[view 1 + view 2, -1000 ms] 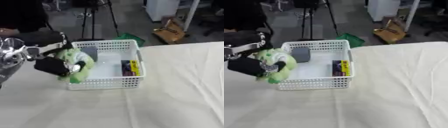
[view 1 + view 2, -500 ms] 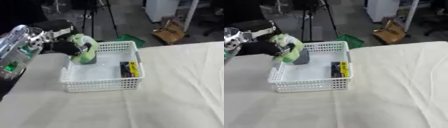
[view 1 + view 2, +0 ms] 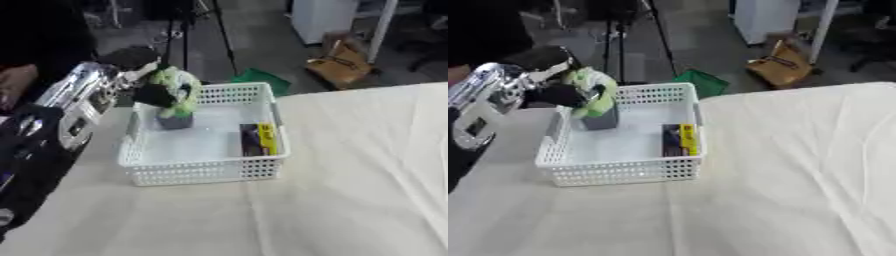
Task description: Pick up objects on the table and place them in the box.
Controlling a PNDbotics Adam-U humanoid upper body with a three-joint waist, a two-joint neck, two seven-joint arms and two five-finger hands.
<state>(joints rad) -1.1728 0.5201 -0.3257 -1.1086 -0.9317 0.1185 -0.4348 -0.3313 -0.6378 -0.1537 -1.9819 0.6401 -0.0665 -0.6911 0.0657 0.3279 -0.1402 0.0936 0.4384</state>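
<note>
- The left hand (image 3: 156, 94) had its fingers curled round a green toy (image 3: 181, 86), holding it above the far left corner of the box (image 3: 210, 172).
- The toy hung just over the box's rim, its lower part inside the box's outline; whether it touched the box floor I cannot tell.
- The box was a white mesh basket standing on the surface (image 3: 350, 190), which was covered with a pale cloth.
- A grey block (image 3: 601, 121) sat in the far left corner of the box, right under the toy.
- A dark pack with a yellow edge (image 3: 259, 139) lay flat by the box's right wall.
- The left arm (image 3: 74, 107), silver and black, came in from the view's left edge at the box's left side.
- The right hand showed in neither view.
- Beyond the surface, a tripod (image 3: 188, 30) and a brown bag (image 3: 337, 62) stood on the floor.
</note>
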